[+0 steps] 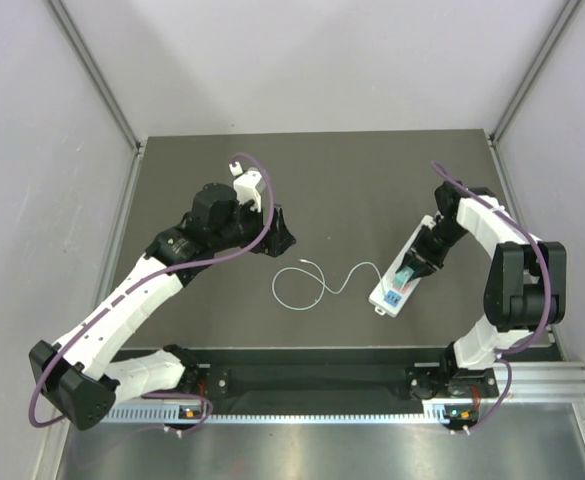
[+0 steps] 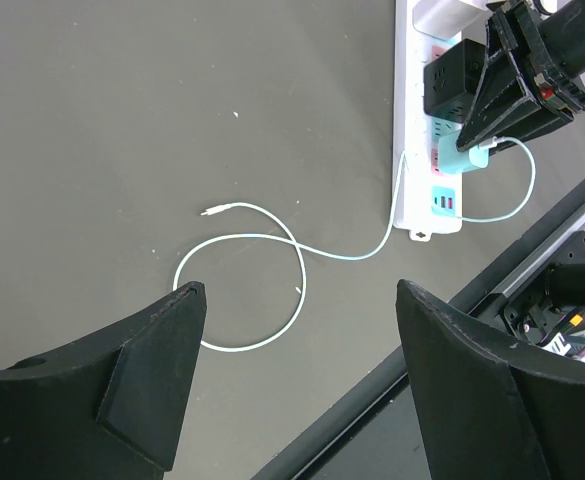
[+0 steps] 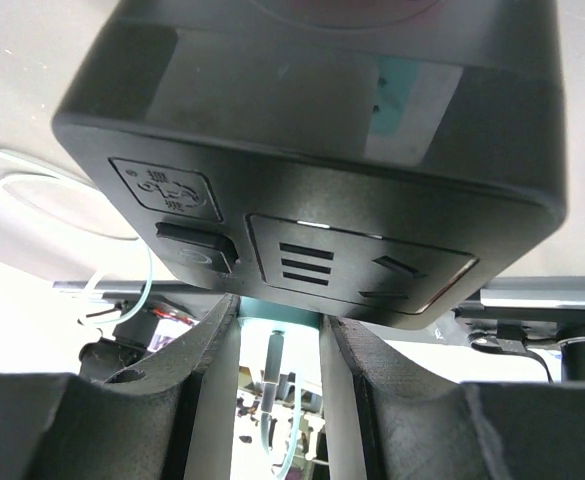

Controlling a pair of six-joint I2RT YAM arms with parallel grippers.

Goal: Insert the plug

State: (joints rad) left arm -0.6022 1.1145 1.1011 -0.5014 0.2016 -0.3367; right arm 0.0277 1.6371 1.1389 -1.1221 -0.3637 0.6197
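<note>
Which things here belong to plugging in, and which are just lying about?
Job: teal plug, in the right gripper; its pale cable; white power strip.
Idle: black adapter, seated in the strip; left gripper, open and empty.

We are seeing black adapter (image 3: pixel 312 180) filling right wrist view, leaving only sliver of teal plug (image 3: pixel 277 312). In left wrist view, right gripper (image 2: pixel 480 140) is hiding plug's prongs; seating perhaps partial, we are not telling. Top edge is cropping power strip (image 2: pixel 409 150). Cable tip (image 2: pixel 210 211) is reading too small.
</note>
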